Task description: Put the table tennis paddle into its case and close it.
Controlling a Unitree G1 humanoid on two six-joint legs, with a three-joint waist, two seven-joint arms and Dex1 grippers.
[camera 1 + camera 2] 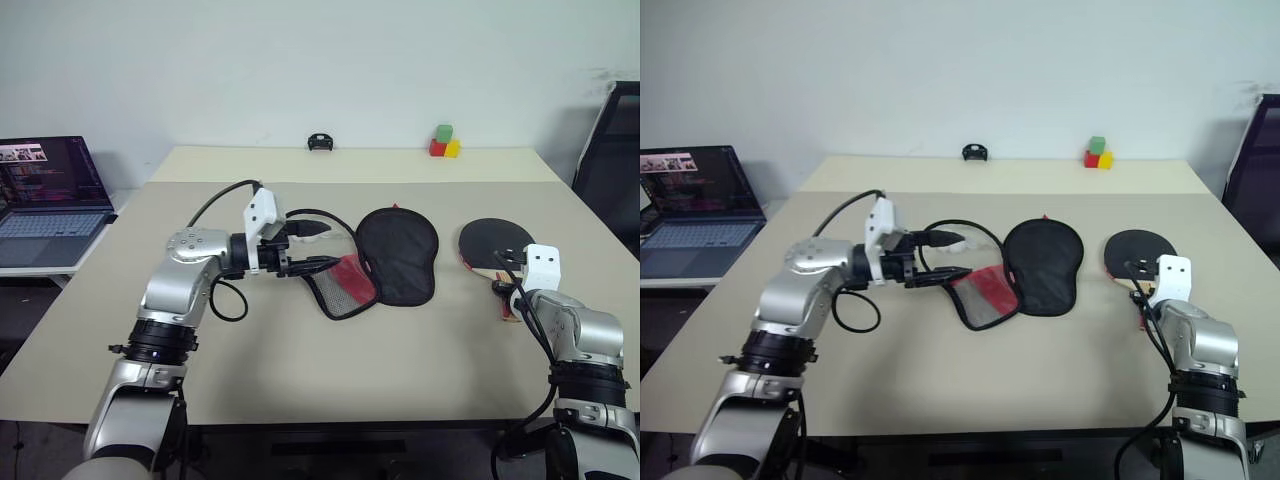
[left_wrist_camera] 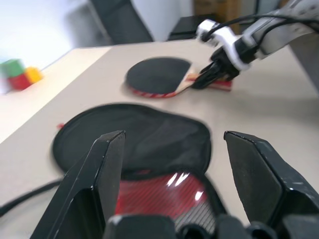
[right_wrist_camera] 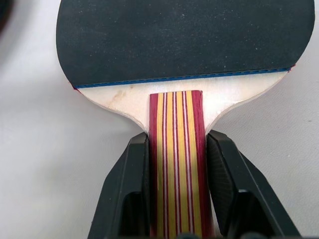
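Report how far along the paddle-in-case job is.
Done: the case lies unzipped and spread open on the table. In hand: the right end effector has its fingers closed on the table tennis paddle handle, the paddle lying on the table; the left end effector is open at the case's red flap. Left: inserting the paddle and zipping shut.

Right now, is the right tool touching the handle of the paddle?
Touching. The right wrist view shows the right tool with both black fingers pressed against the sides of the paddle handle.
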